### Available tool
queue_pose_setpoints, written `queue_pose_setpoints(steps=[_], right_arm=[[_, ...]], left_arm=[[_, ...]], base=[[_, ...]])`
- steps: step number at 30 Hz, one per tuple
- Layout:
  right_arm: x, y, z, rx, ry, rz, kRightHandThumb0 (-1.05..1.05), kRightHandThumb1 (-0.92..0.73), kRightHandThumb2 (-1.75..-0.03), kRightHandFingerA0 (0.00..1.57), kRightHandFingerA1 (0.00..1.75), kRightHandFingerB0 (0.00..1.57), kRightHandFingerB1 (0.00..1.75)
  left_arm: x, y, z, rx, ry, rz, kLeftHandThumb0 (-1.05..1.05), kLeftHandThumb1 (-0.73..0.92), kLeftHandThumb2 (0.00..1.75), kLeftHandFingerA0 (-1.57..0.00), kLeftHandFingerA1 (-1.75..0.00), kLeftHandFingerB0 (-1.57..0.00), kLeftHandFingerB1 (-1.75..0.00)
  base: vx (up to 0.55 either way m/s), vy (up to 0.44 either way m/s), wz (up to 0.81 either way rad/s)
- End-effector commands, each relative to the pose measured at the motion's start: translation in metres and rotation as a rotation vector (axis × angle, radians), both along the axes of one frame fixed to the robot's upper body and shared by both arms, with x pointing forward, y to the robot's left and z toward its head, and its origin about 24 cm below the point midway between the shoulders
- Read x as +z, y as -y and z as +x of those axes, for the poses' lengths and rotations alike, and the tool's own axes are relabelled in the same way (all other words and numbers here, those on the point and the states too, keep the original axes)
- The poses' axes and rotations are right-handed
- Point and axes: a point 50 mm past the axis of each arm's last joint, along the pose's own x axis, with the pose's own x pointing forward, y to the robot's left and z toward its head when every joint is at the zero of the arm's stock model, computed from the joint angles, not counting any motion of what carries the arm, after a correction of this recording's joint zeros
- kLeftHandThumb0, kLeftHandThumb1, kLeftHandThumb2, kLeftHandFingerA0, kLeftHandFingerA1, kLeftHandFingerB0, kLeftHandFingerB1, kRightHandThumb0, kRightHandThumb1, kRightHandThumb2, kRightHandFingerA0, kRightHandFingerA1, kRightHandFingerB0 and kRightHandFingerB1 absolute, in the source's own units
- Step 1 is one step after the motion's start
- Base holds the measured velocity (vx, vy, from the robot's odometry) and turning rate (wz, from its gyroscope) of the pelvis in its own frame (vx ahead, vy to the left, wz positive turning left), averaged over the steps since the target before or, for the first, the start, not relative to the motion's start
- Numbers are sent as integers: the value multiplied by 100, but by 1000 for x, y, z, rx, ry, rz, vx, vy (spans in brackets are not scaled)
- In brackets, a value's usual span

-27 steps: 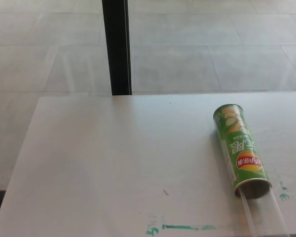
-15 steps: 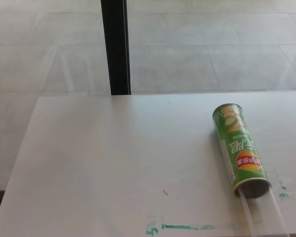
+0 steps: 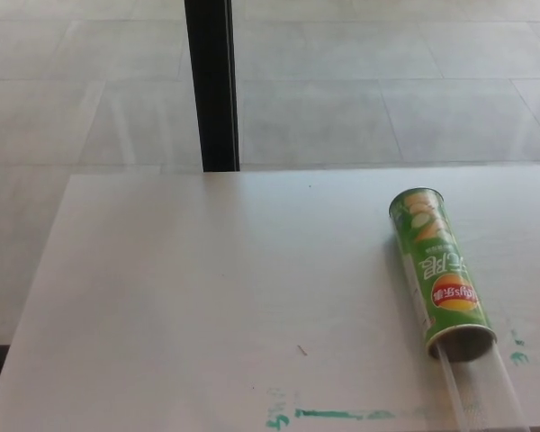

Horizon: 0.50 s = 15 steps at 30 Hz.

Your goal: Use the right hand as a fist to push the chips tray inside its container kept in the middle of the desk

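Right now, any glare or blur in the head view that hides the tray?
Head view: soft, slightly blurred overall; even light, faint shadow left of the chips can. The clear tray sticking out of its near end is washed out against the white desk, edges faint, cropped at the frame bottom.

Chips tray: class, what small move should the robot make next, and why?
Probably bring the right hand, not in view, to the clear chips tray's near end. The tray juts from the green can's open mouth toward the desk's front edge, so it awaits pushing.
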Motion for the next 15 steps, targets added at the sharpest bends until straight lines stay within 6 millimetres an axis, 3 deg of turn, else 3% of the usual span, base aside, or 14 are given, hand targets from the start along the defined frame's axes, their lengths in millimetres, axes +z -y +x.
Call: queue_pose_setpoints(steps=[1, 4, 5, 6, 8, 9, 11, 13, 14, 15], right_arm=[[35, -21, 7, 34, 103, -95, -82, -86, -66, 90, 92, 55, 65], [47, -36, 10, 119, 162, -132, -77, -83, -65, 90, 89, 61, 64], [55, -51, 16, 202, 188, -183, -79, -61, -98, 94, 89, 63, 67], [61, -62, 19, 250, 197, -218, -78, -83, -64, 101, 83, 69, 59], [64, -68, 20, 271, 201, -230, -78, -83, -64, 101, 83, 69, 59], [69, -86, 24, 341, 165, -306, -84, -83, -65, 103, 83, 73, 58], [73, -99, 25, 401, 170, -328, -86, -82, -65, 104, 83, 75, 55], [74, -130, 27, 569, 142, -400, -89, -81, -65, 98, 85, 73, 50], [73, -139, 26, 622, 149, -416, -81, -61, -109, 92, 89, 63, 58], [72, -145, 25, 676, 170, -436, -80, -60, -108, 89, 90, 59, 59]], left_arm=[[8, -8, -1, 7, -8, 24, -71, 92, 71, -55, -62, -42, -48], [9, -8, 0, 3, -2, 25, -70, 92, 70, -54, -62, -41, -48], [9, -8, 1, 1, 6, 17, -71, 92, 71, -52, -63, -40, -48], [9, -8, 2, 11, 11, 16, -71, 92, 69, -52, -61, -39, -47], [9, -9, 2, 15, 14, 16, -71, 92, 69, -52, -61, -39, -47], [9, -8, 3, 13, 14, 24, -71, 92, 72, -52, -61, -38, -47], [9, -8, 3, 8, 10, 23, -70, 92, 70, -53, -62, -40, -48], [8, -7, 4, 38, 29, 10, -70, 92, 68, -52, -62, -41, -47], [9, -7, 6, 22, 41, 13, -70, 92, 69, -51, -62, -40, -48], [9, -7, 6, 6, 24, 21, -70, 92, 71, -51, -61, -39, -47]], base=[[0, 0, 0], [0, 0, 0], [0, 0, 0], [0, 0, 0], [0, 0, 0], [0, 0, 0], [0, 0, 0], [0, 0, 0], [0, 0, 0], [0, 0, 0]])
